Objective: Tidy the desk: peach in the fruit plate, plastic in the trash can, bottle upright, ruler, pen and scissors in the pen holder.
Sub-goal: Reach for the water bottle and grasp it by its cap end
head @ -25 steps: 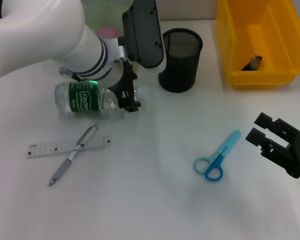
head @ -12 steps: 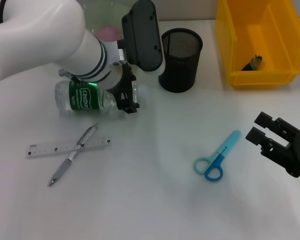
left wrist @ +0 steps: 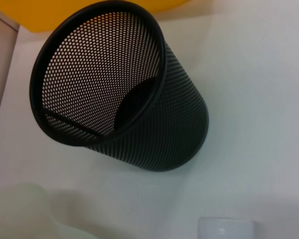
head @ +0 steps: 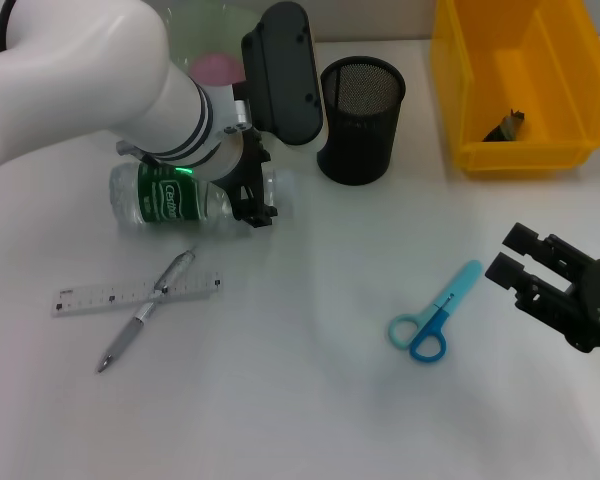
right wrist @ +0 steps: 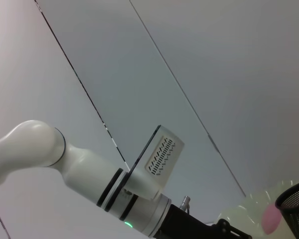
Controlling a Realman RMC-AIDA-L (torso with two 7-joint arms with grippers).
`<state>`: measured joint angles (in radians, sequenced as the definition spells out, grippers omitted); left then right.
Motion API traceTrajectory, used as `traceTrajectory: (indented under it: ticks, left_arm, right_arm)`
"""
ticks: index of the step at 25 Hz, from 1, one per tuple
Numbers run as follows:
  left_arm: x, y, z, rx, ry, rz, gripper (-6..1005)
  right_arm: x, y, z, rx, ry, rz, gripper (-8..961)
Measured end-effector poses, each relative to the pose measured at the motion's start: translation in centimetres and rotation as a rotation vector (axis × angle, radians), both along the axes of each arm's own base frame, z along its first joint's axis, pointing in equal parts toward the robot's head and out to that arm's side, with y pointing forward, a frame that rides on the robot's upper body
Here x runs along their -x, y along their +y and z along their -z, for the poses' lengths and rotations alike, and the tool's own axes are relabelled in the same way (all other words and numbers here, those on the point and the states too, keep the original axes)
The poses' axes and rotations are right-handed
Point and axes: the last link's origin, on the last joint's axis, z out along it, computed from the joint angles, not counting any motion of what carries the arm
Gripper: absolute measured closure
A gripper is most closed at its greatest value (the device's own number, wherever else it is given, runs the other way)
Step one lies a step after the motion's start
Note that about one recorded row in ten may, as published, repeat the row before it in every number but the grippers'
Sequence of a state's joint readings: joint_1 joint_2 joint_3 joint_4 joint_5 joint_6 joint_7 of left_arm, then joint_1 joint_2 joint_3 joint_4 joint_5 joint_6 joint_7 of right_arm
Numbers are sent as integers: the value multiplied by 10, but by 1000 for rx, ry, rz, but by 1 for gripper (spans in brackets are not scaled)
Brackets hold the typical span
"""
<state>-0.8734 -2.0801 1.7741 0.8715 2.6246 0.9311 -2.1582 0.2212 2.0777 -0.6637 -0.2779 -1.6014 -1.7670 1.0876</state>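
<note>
The clear bottle (head: pixel 170 198) with a green label lies on its side, and its white cap (left wrist: pixel 224 229) shows in the left wrist view. My left gripper (head: pixel 258 190) hangs open at the bottle's neck end, one finger on each side. A pink peach (head: pixel 216 67) rests in the green fruit plate (head: pixel 205 25) behind the left arm. The black mesh pen holder (head: pixel 360 120) stands upright. A ruler (head: pixel 90 297) and a pen (head: pixel 145 312) lie crossed at the front left. Blue scissors (head: pixel 435 315) lie left of my open, empty right gripper (head: pixel 515 255).
A yellow bin (head: pixel 460 90) stands at the back right with a dark scrap (head: pixel 505 127) inside. The right wrist view looks across at the left arm (right wrist: pixel 89 174), the peach (right wrist: pixel 271 219) and the pen holder's rim (right wrist: pixel 296 196).
My left arm has come down slightly over the bottle, uncovering more of the peach. The bottle has not moved. The right gripper has barely drifted.
</note>
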Motion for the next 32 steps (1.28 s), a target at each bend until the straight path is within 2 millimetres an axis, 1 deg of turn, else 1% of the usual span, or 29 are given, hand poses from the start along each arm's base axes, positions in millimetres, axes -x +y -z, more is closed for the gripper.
traceTrajectory:
  ticks: [9,22,27,32]
  left_arm:
    - [3,0,2,0,7,5,344]
    - [1,1,4,-3,10,36,365]
    - [2,1,4,-2,13,36,546]
    - [2,2,4,-6,21,38,551]
  right_arm:
    - [1,1,1,1,1,1,261]
    - [1,3,1,-1,0,4,260]
    - [1,5,1,-4,0,2,260]
    - [3,7,1,-3,-1,-3,260]
